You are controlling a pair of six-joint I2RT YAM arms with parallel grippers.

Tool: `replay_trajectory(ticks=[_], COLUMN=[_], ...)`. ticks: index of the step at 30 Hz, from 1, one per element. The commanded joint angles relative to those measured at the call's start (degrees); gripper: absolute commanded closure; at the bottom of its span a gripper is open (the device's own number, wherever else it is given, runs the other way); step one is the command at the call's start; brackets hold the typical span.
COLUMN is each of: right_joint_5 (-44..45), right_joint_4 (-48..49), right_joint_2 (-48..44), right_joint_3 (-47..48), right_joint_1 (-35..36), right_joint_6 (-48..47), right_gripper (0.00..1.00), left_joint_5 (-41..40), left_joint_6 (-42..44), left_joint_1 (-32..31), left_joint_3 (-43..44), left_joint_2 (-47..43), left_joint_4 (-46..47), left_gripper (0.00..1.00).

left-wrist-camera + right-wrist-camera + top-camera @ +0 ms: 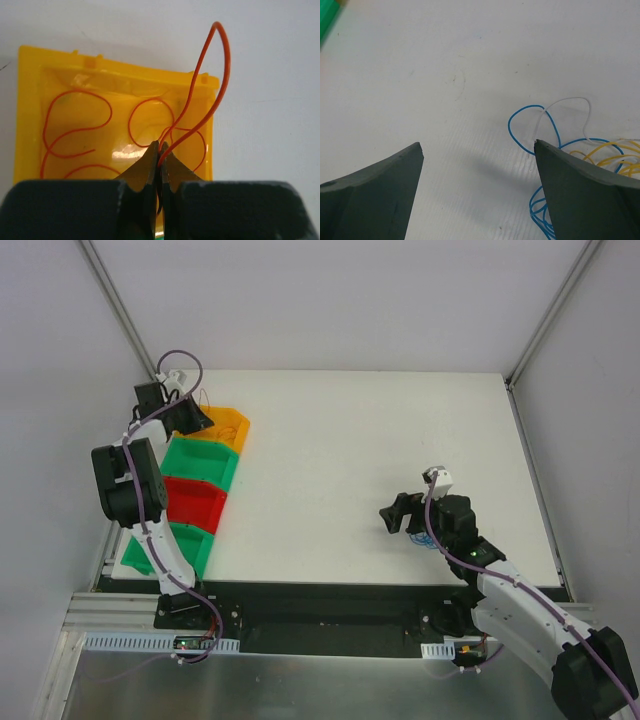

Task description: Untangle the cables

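Pinching an orange wire point(220, 75) above the yellow bin point(30, 100) at the white table's point(330, 460) far left corner, left claw point(160, 150) clamped tight, right claw point(477, 150) wide apart, empty, over the cables point(509, 125) near the right edge, white walls point(330, 300)

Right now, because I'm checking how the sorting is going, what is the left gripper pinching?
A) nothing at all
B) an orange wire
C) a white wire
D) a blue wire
B: in the left wrist view the left gripper is shut on an orange wire, which loops up above the yellow bin.
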Motion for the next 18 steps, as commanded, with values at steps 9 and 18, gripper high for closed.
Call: replay_trajectory(ticks=[9, 18], right_joint_5=[-1.2, -1.5], right_joint_4=[2.6, 2.6], right_joint_2=[-1.1, -0.7], right_joint_3=[0.1, 0.3], right_joint_1=[0.1, 0.1], right_joint_6=[-0.2, 0.0], right_gripper=[0.05, 0.05], left_joint_5=[-14.4, -19.3], left_joint_6=[-20.1, -42.5], left_joint_1=[2.1, -1.2], left_joint_3=[0.5, 1.8], left_joint_2=[-4.3, -4.7], left_joint_4=[-7.6, -15.8], left_gripper=[1.00, 1.00])
